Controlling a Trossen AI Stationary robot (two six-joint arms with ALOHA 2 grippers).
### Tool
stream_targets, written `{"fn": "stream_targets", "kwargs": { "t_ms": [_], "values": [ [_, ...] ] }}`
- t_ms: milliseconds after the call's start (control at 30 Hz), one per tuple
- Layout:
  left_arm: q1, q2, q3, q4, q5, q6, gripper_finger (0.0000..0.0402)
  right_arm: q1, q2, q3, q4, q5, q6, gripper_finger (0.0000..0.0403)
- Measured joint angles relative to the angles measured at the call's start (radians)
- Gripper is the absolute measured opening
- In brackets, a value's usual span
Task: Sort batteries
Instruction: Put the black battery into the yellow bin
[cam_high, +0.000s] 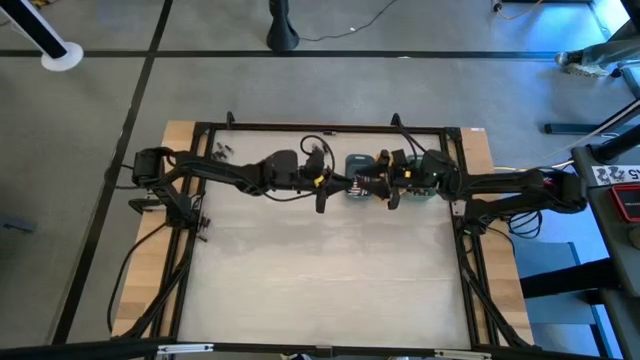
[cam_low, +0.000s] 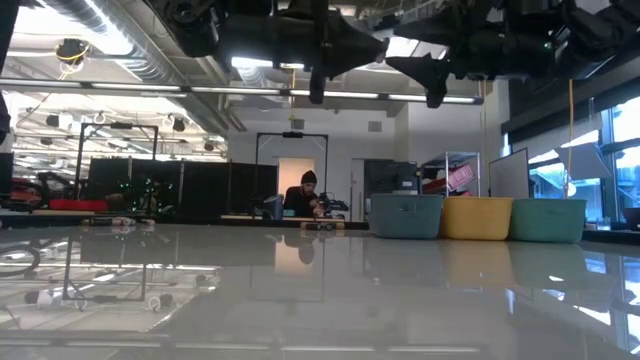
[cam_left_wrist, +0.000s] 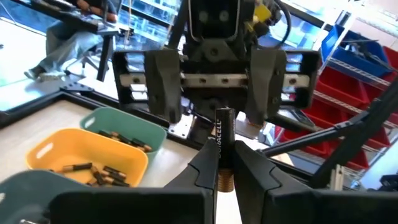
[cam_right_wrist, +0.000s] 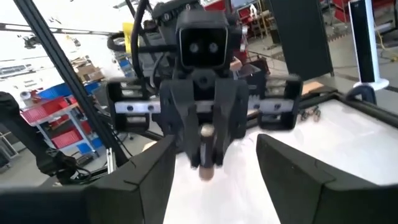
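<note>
Metal battery (cam_left_wrist: 222, 144): you see 1, hard, light, slippery.
Where: in the air between both arms.
Left gripper (cam_left_wrist: 222, 163): pinching its middle.
Right gripper (cam_right_wrist: 214, 163): wide apart, empty.
You grab: the bare end.

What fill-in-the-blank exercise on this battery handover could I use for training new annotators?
1. The left gripper is shut on a ____.
2. The right gripper faces it with its fingers ____.
3. In the left wrist view, the yellow tray holds several ____.
4. In the low view, both arms hang ____ the table.

Missing words: battery; open; batteries; above.
</note>
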Motion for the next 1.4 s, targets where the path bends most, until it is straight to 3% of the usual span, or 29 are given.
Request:
{"fn": "stream_targets", "kwargs": {
  "t_ms": [533, 700, 967, 1133, 1400],
  "values": [
    [0.003, 0.0, 0.0, 0.011, -0.001, 0.0, 0.0027, 0.0, 0.104, 0.077, 0.021, -0.044, 0.008, 0.0222],
    [0.003, 0.0, 0.0, 0.005, -0.001, -0.001, 0.0028, 0.0, 0.123, 0.086, 0.016, -0.052, -0.004, 0.0172],
    [0.002, 0.0, 0.001, -0.047, -0.049, -0.007, 0.0028, -0.002, 0.123, 0.086, 0.008, -0.068, -0.048, 0.0028],
    [0.005, 0.0, 0.002, -0.061, -0.055, -0.007, 0.0049, -0.002, 0.123, 0.086, 0.0, -0.069, -0.063, 0.0028],
    [0.019, 0.0, 0.002, -0.092, -0.062, 0.022, 0.0129, -0.018, 0.119, 0.086, -0.026, -0.08, -0.063, 0.0028]
  ]
}}
